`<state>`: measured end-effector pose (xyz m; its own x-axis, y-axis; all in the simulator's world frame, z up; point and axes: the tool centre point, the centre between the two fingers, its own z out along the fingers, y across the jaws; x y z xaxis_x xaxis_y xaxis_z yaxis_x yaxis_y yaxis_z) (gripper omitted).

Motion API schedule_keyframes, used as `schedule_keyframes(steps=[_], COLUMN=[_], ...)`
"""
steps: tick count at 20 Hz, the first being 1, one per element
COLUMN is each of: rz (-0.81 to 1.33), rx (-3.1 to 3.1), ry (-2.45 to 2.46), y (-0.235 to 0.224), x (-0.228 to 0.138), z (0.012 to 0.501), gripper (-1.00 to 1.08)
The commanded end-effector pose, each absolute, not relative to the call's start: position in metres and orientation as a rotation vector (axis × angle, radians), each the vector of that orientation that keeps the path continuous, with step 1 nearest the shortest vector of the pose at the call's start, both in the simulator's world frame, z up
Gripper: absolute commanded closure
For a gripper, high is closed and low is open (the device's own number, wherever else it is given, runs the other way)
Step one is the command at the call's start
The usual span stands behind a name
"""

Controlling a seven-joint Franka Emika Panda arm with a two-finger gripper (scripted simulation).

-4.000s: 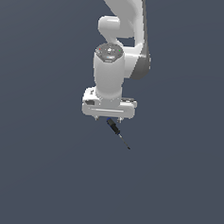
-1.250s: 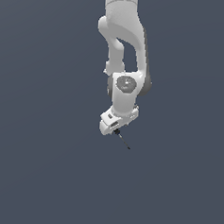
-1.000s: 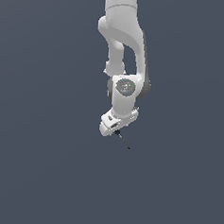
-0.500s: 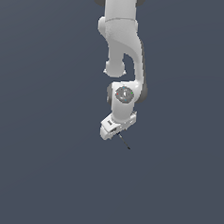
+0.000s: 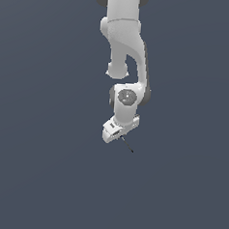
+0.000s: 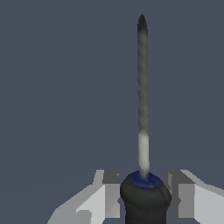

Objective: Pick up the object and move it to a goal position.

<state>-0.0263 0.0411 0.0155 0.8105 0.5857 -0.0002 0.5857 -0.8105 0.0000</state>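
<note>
Plain grey backdrop; dark needle-tool (image 6: 142,131) clamped between tool (image 6: 144,192) fingers, shaft protruding.

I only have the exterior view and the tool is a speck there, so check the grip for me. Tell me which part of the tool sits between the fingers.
Observer: The thick black handle sits between the two fingers; the wrist view shows one on each side of it.
Operator: Describe the end of the handle.
Observer: A bluish collar rings the handle where the shaft comes out.
Operator: Tell me where the shaft goes.
Observer: The thin grey shaft runs straight out past the gripper to a dark pointed tip.
Operator: Report what lies under it.
Observer: Only plain grey-blue ground shows behind the screwdriver; no goal marker is visible.
</note>
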Motion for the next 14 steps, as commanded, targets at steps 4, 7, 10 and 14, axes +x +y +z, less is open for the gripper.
schedule_keyframes(steps=[4,7,10,14], rz=[0.0,0.0,0.0,0.0], rx=[2.989,2.989,2.989,2.988], ry=[0.967,0.967,0.967,0.968], y=[0.045,0.055,0.074,0.109], x=[-0.027,-0.028,-0.029,-0.032], z=[0.018,0.026,0.038,0.063], gripper=[1.08,1.08,1.08,1.08])
